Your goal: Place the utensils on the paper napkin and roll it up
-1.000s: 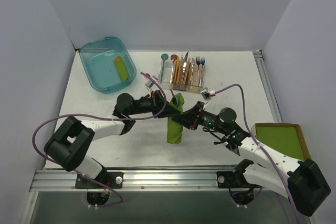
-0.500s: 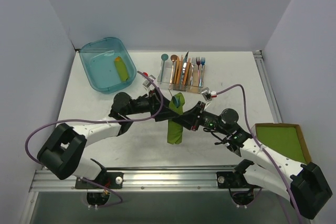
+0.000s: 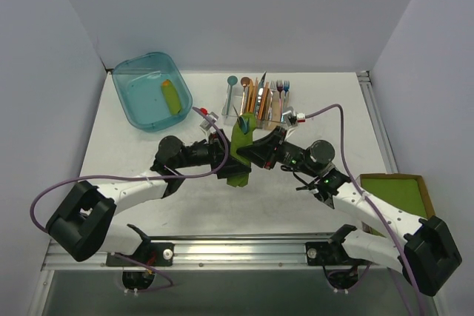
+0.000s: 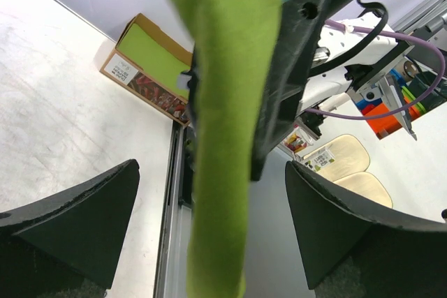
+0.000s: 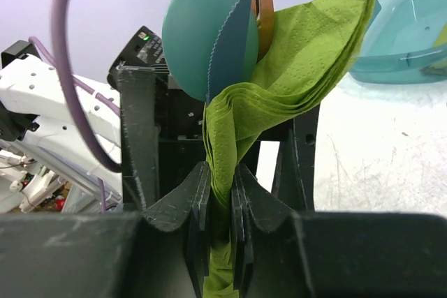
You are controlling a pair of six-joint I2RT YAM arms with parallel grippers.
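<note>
**Rolled napkin clamped by the right gripper, left fingers held apart**

The right gripper's fingers (image 5: 194, 204) are pressed together on the paper napkin (image 5: 297, 61), which is wound into a lime-green roll and pinched in the narrow gap between them. From the roll's upper end 3 pieces of cutlery are seen sticking out: the blade of the teal knife, the bowl of the teal spoon (image 5: 202, 36) and, behind it, the tines of the copper fork (image 5: 264, 5). The left gripper's fingers (image 4: 77, 225) are spread wide, 1 on each side of the roll, and no contact with the paper is seen. In the overhead view the right gripper (image 3: 255, 151) and the left gripper (image 3: 224, 157) are brought close together over the middle of the table (image 3: 126, 146), with the roll held tilted between them; whether its lower end touches the table cannot be told. Just behind, a clear caddy (image 3: 274, 118) of coloured cutlery is seen. A blue tub (image 3: 141, 101) containing a second green roll (image 3: 171, 97) is set at the far left, and a cardboard-rimmed green stack (image 3: 392, 196) lies at the near right
</note>
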